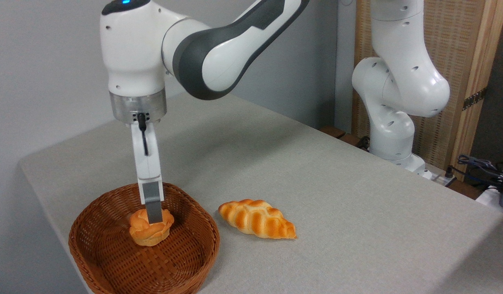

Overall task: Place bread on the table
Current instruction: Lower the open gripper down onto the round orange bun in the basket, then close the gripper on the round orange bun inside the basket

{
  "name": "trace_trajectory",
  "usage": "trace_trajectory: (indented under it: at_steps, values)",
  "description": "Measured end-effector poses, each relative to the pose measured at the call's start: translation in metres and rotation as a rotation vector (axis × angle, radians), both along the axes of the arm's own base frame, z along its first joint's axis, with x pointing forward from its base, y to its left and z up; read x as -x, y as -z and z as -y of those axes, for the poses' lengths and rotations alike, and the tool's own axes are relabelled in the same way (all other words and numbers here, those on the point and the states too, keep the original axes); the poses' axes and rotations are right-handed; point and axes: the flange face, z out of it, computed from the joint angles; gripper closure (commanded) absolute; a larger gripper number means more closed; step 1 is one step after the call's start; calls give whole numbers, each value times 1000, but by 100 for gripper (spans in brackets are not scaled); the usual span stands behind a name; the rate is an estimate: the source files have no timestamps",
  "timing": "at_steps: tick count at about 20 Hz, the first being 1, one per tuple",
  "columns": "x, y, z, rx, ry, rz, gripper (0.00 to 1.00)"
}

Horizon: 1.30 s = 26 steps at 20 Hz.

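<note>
On the large light grey speckled bench (337,196), a brown woven wicker basket (112,261) is set near the front left corner. Just right of it, a braided golden loaf (257,219) is laid. Inside the basket, the small round golden-orange bun (147,232) is met from above by the white arm's jaws (154,218), seen edge-on; whether they are apart cannot be told.

White arm (398,81), dark grey joint, black cable (144,139)

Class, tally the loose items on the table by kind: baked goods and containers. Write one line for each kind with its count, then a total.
Baked goods: 2, the small round golden-orange bun and the long braided golden loaf.
Containers: 1, the brown woven wicker basket.
Total: 3
</note>
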Motion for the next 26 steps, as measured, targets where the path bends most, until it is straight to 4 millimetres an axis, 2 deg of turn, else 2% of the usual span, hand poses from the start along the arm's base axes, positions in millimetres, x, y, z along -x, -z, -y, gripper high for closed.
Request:
trace_trajectory:
  at_steps: [9, 20, 24, 26]
  values:
    - [-10, 34, 19, -38, 72, 0, 0]
    - [-15, 51, 27, -67, 131, 8, 0]
    - [-14, 56, 33, -68, 144, 1, 48]
    - [-14, 58, 34, -68, 145, -2, 56]
